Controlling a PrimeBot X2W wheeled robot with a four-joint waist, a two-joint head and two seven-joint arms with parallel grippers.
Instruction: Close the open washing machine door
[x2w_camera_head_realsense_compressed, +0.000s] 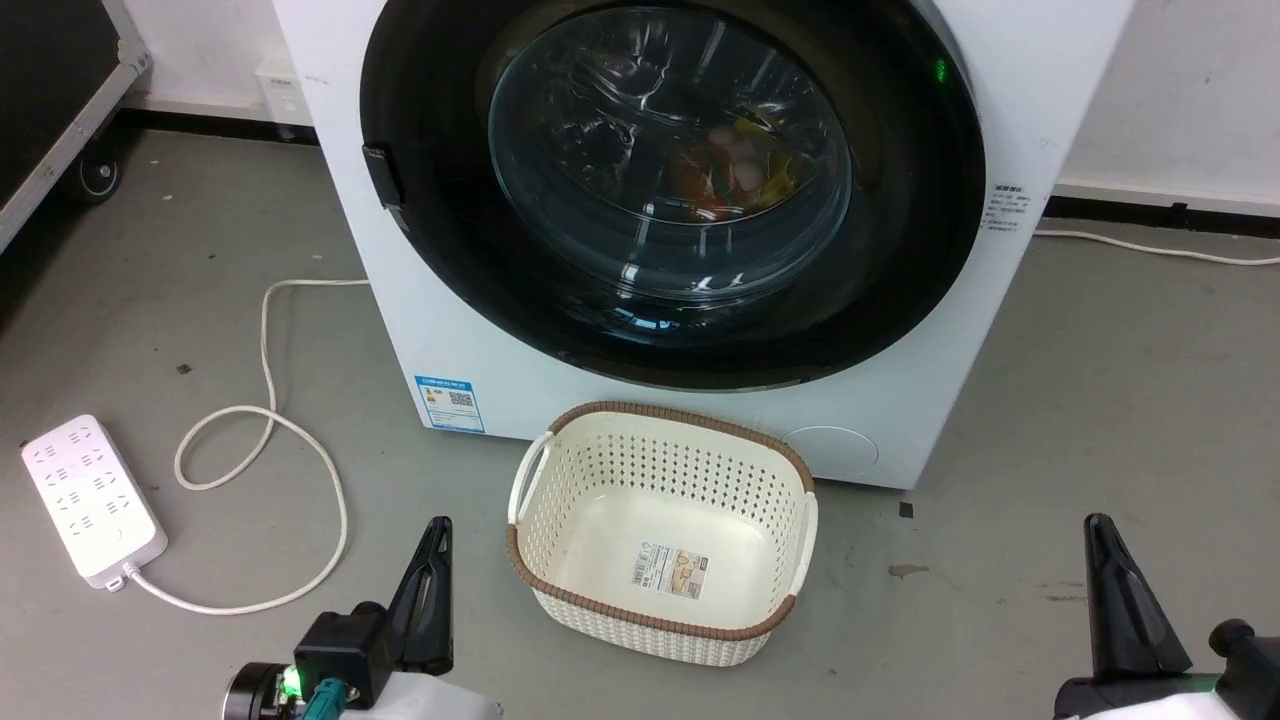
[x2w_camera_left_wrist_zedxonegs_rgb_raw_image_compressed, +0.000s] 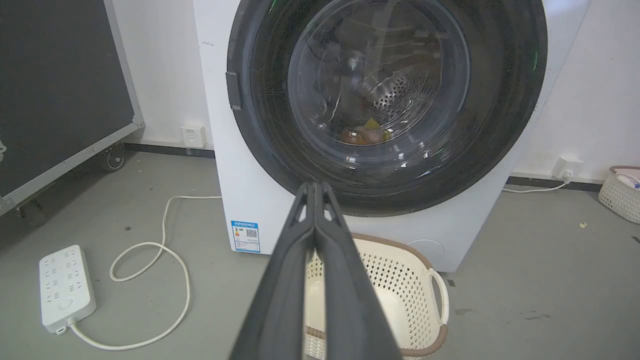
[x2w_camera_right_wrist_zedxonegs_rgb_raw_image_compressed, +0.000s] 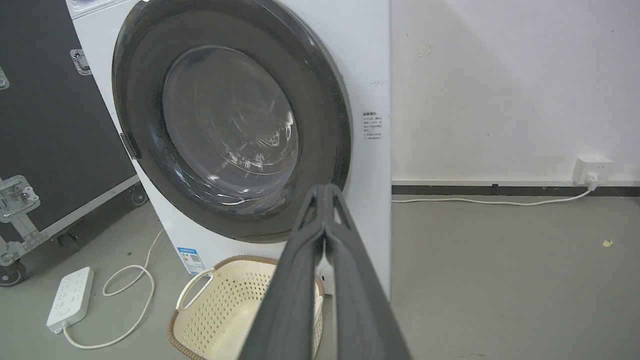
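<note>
While both grippers hang low in the head view, left gripper at 7 o'clock and right gripper at 5 o'clock, each with fingers pressed together on nothing, I'd guess they're just parked. The basket sits between them, a bit further out. Beyond it at 12 o'clock, the door looks flush against the washing machine, well apart from both.

you see a white washing machine with a glossy black washing machine door; orange and yellow patches show through its glass. a small blue label sits at the machine's 7 o'clock. the basket is cream, pierced in a diamond lattice, with a brown braided rim. at the basket's 9 o'clock, a white power strip and white cord lie on the grey floor.
</note>
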